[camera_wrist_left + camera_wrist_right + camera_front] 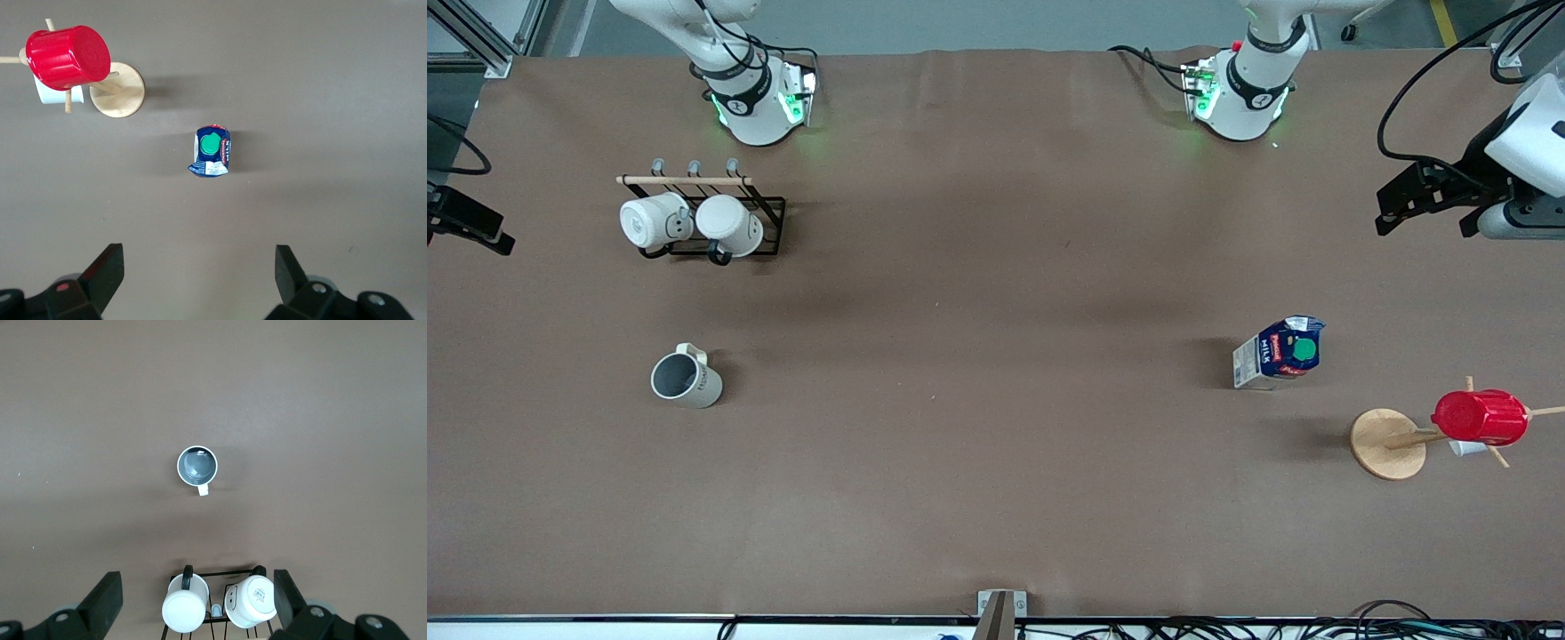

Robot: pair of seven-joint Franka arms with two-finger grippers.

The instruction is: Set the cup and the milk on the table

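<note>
From the front I see a brown table (996, 462) with one off-white cup (685, 380) standing upright toward the right arm's end, its grey inside showing and faint dark lettering on its side. Farther from the front camera than the cup is one black wire rack (734, 233) holding two white mugs (654, 220). Toward the left arm's end stands one milk carton (1279, 354), dark blue and white with a red label and a round green cap. Nearer the front camera, beside it, is one wooden stand (1387, 444) carrying one red ribbed cup (1480, 417). The wrist views let me judge the jaws. The right wrist view looks straight down into the cup, small handle visible, and shows the right gripper (197, 603) wide open and empty, over the rack. The left wrist view shows the carton's green cap from above and the left gripper (200, 273) also wide open, holding nothing, over bare table near the carton.
</note>
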